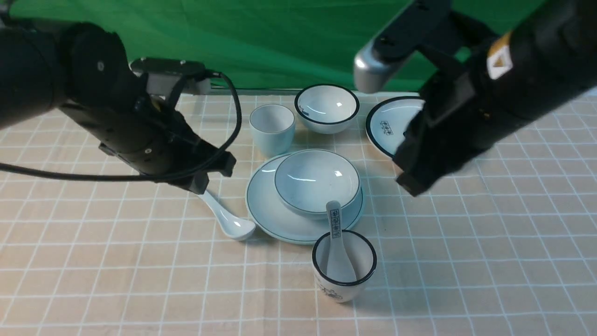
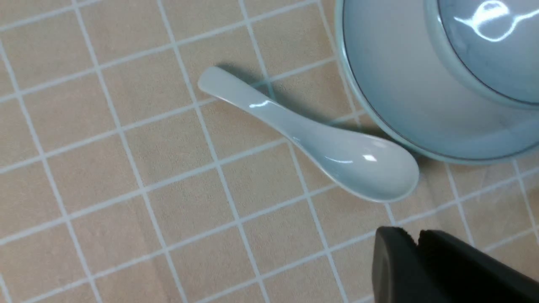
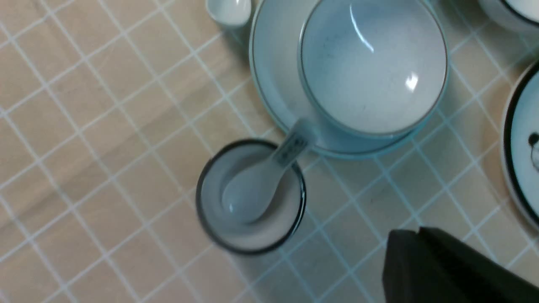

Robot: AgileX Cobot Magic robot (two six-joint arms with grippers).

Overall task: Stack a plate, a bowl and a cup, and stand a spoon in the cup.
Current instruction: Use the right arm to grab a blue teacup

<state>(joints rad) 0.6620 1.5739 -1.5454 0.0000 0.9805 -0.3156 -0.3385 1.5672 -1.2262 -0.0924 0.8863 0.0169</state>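
Front view: bowl [image 1: 317, 179] is seen seated on plate [image 1: 266, 210], cup [image 1: 272, 126] stood just behind, spoon [image 1: 228, 221] laid on the desk [image 1: 93, 261] beside the plate; jaws of left gripper [image 1: 214, 175] and right gripper [image 1: 409, 181] are pressed together, empty.

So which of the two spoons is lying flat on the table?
The plain white spoon, left of the pale plate. The other spoon, with print on its handle, stands in the black-rimmed cup.
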